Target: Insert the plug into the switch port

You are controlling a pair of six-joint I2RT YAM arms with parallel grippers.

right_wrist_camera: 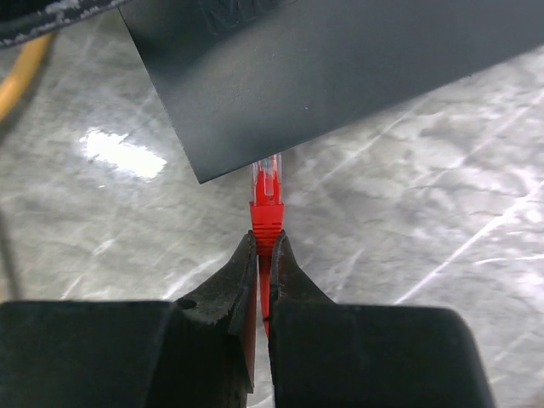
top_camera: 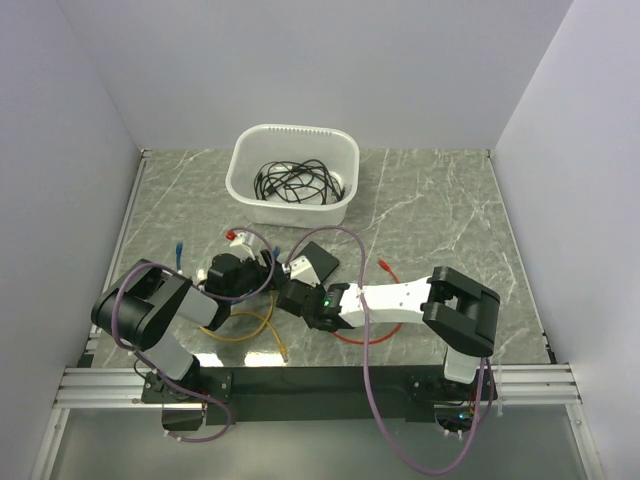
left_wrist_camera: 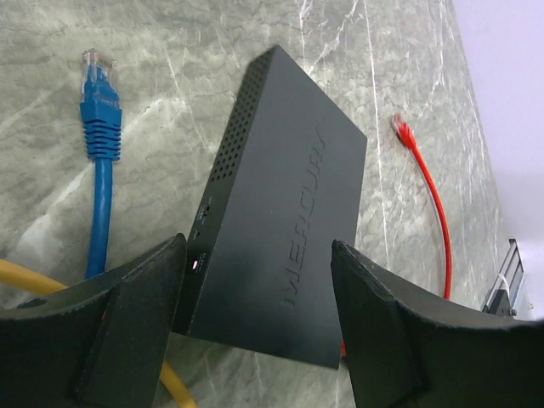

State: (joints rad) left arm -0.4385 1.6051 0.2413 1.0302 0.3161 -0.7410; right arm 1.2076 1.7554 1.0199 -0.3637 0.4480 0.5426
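Note:
The switch (left_wrist_camera: 280,212), a flat matte-black box, sits tilted between the two fingers of my left gripper (left_wrist_camera: 259,246), which is shut across its width; it also shows in the top view (top_camera: 322,262). My right gripper (right_wrist_camera: 263,242) is shut on the red boot of a red plug (right_wrist_camera: 267,212). The plug's clear tip touches the switch's near edge (right_wrist_camera: 340,68) from below. Whether the tip is inside a port is hidden. In the top view both grippers meet at table centre, the left (top_camera: 275,268) and the right (top_camera: 293,292).
A white tub (top_camera: 240,185) of black cables stands at the back. A blue cable (left_wrist_camera: 100,127), a yellow cable (top_camera: 255,330) and a red cable (left_wrist_camera: 429,195) lie around the switch. Another red plug (top_camera: 232,237) lies to the right.

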